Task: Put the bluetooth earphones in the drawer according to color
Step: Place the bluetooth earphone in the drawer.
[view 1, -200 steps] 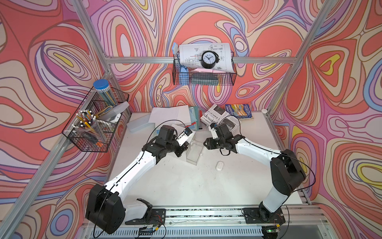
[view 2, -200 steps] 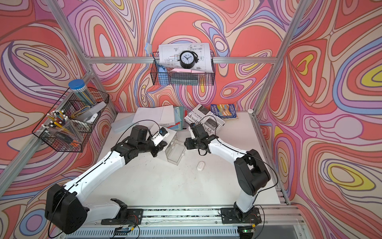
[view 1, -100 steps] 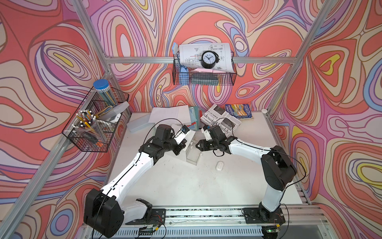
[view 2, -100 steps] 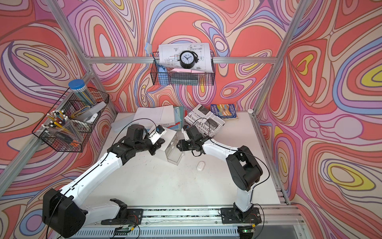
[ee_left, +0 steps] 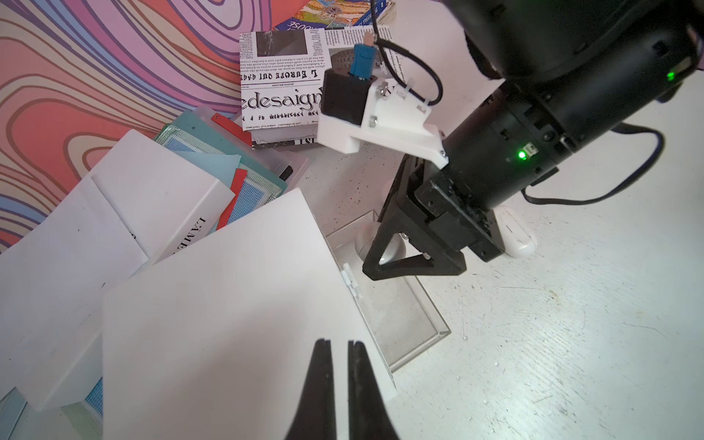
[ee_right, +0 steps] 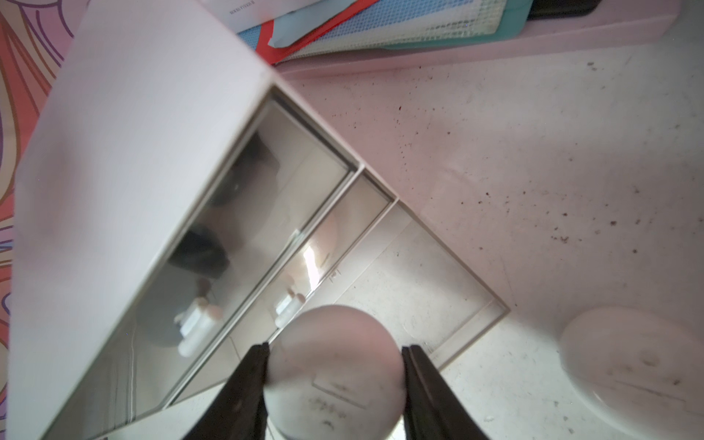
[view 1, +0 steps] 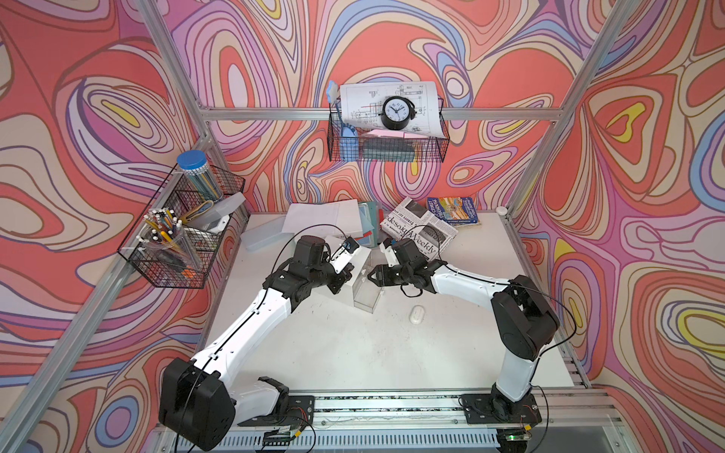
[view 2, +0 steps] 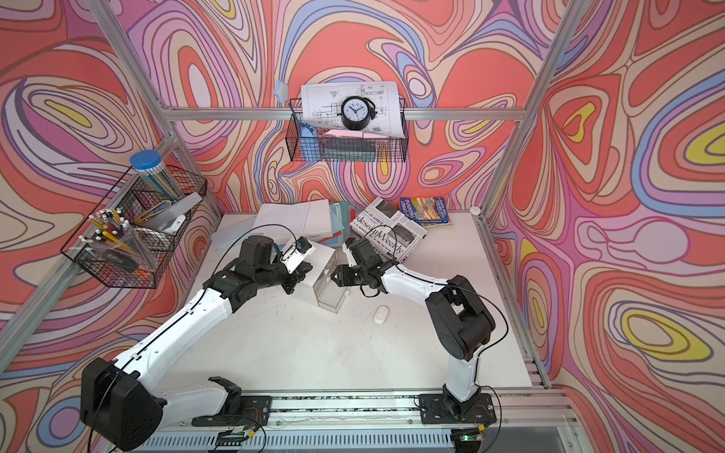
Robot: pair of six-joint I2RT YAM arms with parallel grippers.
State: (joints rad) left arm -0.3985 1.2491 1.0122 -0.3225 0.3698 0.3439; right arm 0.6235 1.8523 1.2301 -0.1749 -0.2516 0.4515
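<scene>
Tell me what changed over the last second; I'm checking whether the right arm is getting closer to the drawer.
The right gripper, shut on a white earphone case, swung from beside the newspaper to above the open bottom drawer. Nothing was picked up or let go. The left gripper stayed shut above the cabinet, and the loose white case did not move.

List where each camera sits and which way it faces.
Top views: high above the front, looking down on the table; the left arm and right arm show.
Left wrist: looks over the cabinet at the open drawer; its shut left gripper shows.
Right wrist: faces the cabinet's front; right gripper clamps a white case.
Shared: both wrist views show the open drawer and loose case.
</scene>
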